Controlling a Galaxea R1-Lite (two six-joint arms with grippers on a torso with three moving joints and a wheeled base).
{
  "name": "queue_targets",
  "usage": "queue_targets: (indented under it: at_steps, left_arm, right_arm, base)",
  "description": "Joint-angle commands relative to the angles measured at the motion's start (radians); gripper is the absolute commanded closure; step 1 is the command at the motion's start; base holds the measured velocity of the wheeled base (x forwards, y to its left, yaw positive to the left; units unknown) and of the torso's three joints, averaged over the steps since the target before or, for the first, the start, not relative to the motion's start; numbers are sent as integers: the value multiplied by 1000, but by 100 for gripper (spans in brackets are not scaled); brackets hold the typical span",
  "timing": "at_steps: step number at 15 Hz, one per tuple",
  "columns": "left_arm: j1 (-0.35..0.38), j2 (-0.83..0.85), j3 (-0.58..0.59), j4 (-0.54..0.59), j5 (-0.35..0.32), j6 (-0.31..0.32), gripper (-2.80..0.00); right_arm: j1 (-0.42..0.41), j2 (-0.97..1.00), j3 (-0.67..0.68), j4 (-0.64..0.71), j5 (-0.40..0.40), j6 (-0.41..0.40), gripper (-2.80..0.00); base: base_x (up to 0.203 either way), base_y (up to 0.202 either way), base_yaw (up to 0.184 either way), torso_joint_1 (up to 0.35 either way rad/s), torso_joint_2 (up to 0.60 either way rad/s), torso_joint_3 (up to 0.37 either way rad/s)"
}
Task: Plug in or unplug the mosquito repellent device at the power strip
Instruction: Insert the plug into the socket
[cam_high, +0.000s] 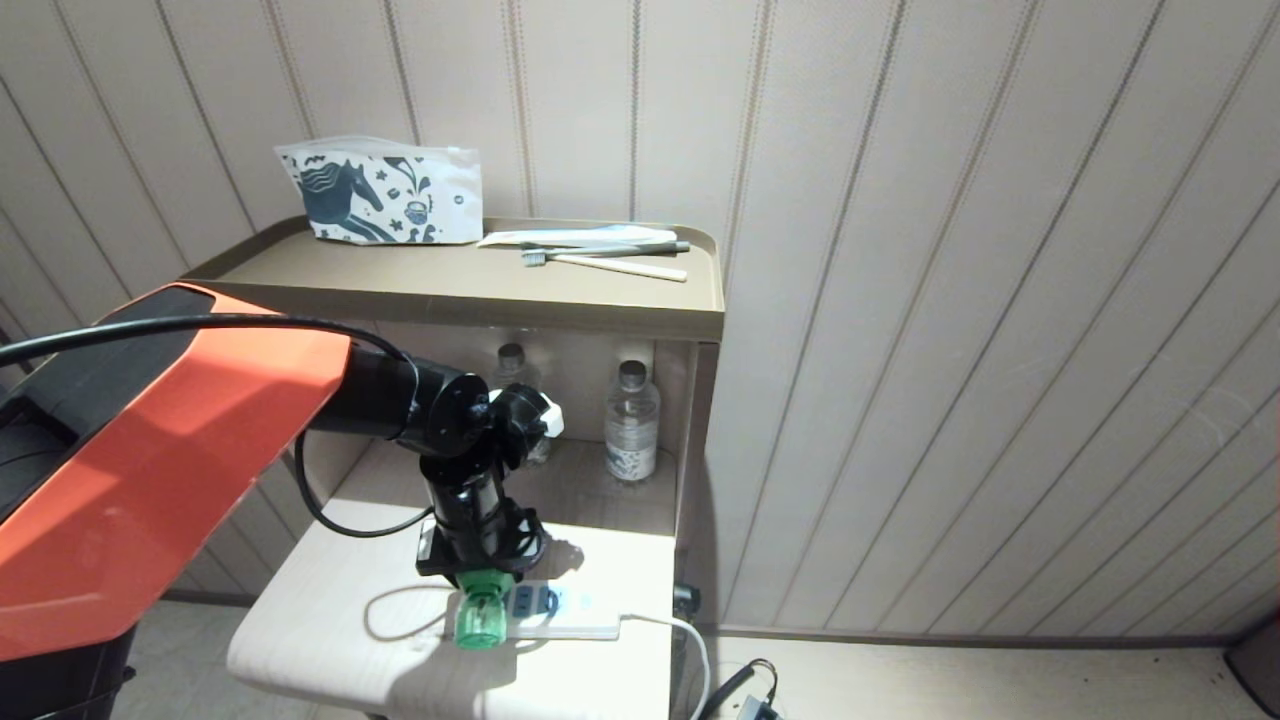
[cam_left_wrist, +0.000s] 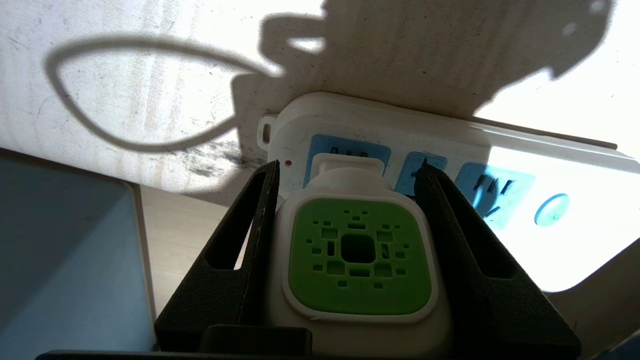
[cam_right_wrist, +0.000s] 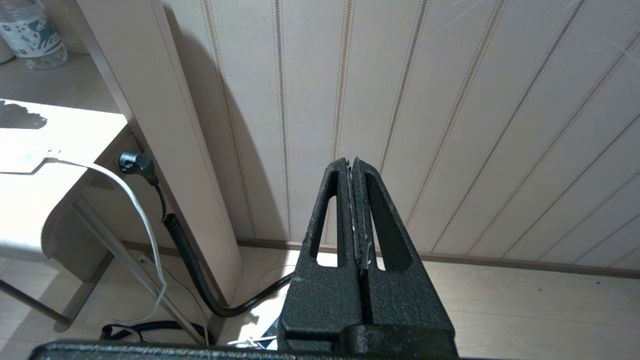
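The mosquito repellent device (cam_left_wrist: 357, 255) has a white head with a green perforated face. Its green bottle (cam_high: 480, 620) points toward the table's front edge. My left gripper (cam_left_wrist: 349, 165) is shut on the white head, one black finger (cam_left_wrist: 260, 225) pressed to each side. The device's plug end rests against the end socket of the white power strip (cam_left_wrist: 500, 150); the prongs are hidden. In the head view the left gripper (cam_high: 482, 572) reaches down over the strip (cam_high: 575, 608) on the low table. My right gripper (cam_right_wrist: 351, 162) is shut and empty, off beside the table, facing the wall.
Two clear water bottles (cam_high: 631, 420) stand in the recess behind the arm. The shelf (cam_high: 600, 300) above holds a printed pouch (cam_high: 380, 195) and toothbrushes (cam_high: 600, 262). The strip's white cable (cam_high: 690, 640) drops off the table's right edge. A black plug (cam_right_wrist: 135, 162) sits by the cabinet side.
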Motion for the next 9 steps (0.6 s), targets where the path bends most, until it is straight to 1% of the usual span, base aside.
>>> queue_targets:
  at_steps: [1, 9]
  left_arm:
    - [0, -4, 2, 3, 2, -4, 0]
    - [0, -8, 5, 3, 2, -4, 0]
  right_arm:
    - [0, -1, 0, 0, 0, 0, 0]
    - [0, -1, 0, 0, 0, 0, 0]
  base:
    - [0, 0, 0, 0, 0, 0]
    - [0, 0, 0, 0, 0, 0]
